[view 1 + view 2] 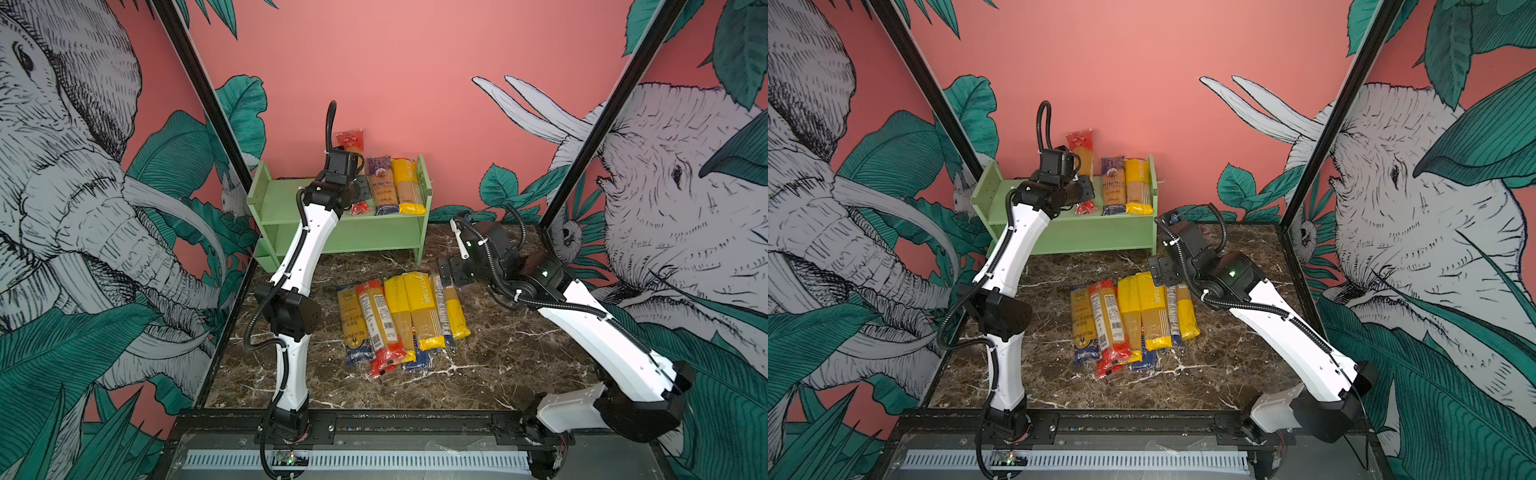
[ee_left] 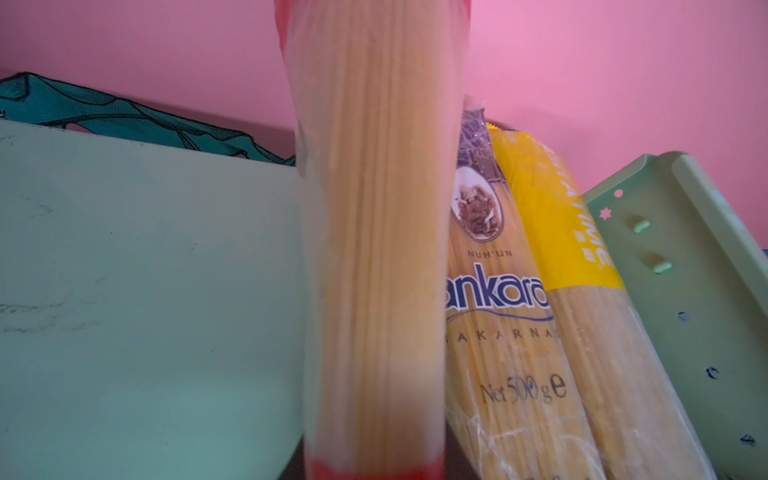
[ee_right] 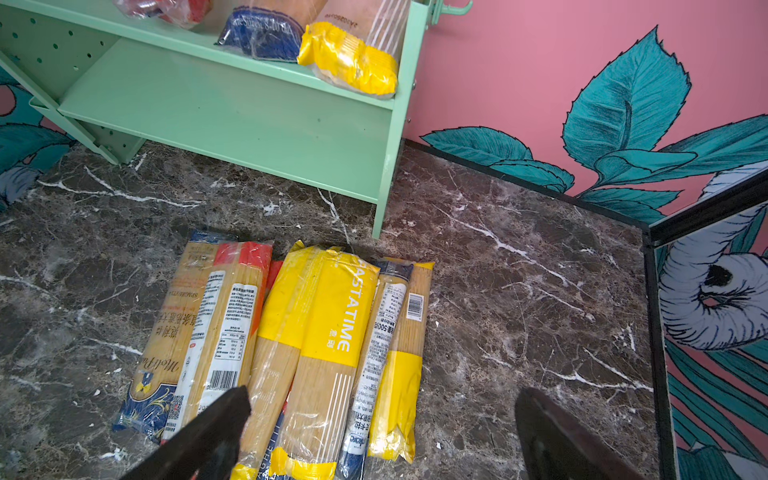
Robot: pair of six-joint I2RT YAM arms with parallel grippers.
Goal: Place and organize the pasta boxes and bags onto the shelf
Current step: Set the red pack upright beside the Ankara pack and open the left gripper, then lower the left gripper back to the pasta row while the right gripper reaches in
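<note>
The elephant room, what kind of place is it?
Probably a robot test booth dressed as a pretend pantry: a left arm and right arm, a green shelf, and spaghetti packs piled on a marble-look table.

Ankara pack [image 2: 498, 299]: "NUH'UN", "ankara", "Net 500 g e". Yellow pack [image 2: 582, 237] at its 3 o'clock: "TIME". Table pack [image 3: 332, 316]: "ASTATIME".

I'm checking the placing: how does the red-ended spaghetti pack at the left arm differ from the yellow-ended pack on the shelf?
The red-ended pack is clamped in the jaws of the left gripper; the yellow-ended pack lies free. The red-ended pack tilts up, its far end above the shelf; the yellow-ended pack rests on its top board. Both are long clear spaghetti packs.
</note>
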